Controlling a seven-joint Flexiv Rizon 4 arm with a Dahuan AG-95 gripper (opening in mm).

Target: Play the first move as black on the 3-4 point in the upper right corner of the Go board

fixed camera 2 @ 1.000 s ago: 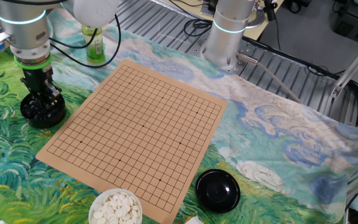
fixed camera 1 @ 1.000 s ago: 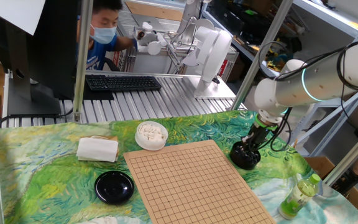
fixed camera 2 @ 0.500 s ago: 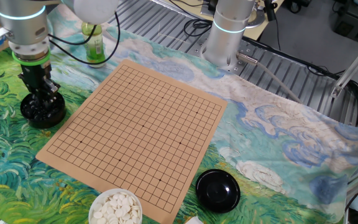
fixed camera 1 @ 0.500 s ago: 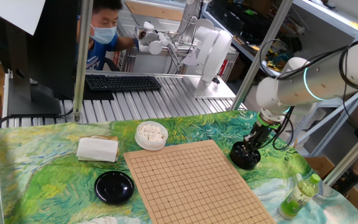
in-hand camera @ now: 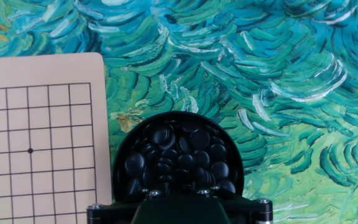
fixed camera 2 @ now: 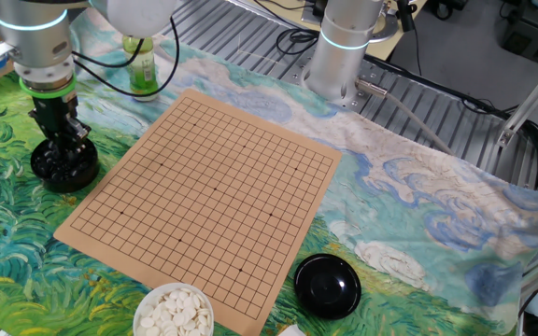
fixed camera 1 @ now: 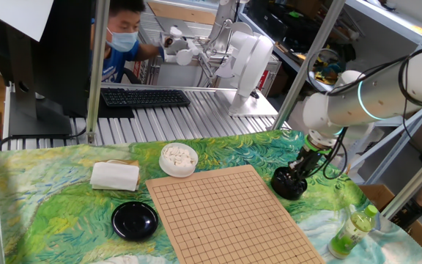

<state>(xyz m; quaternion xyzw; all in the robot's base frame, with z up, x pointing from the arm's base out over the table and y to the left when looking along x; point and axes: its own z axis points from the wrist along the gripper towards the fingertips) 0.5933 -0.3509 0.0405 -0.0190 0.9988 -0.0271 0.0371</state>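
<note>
Reaching down into the bowl of black stones (in-hand camera: pixel 176 155) at the right edge of the table (fixed camera 1: pixel 57 198). Fingers (fixed camera 2: pixel 63 147) low over that bowl, tips hidden among the stones, so cannot tell whether spread apart, pinched together, or holding a stone. No stone on the Go board (fixed camera 2: pixel 208 191) yet. Looks like the picking-up step: grabbing one black stone from the bowl, just beside the board's edge. Next, probably: pinch one small shiny stone, lift straight up, carry over to the board corner nearest the bowl, set down gently on the 3-4 point, exactly on a line crossing. Slippery little stones, so careful grip needed. Bowl of white stones (fixed camera 2: pixel 176 311) sitting at the far side of the board, black lid at the left side.
</note>
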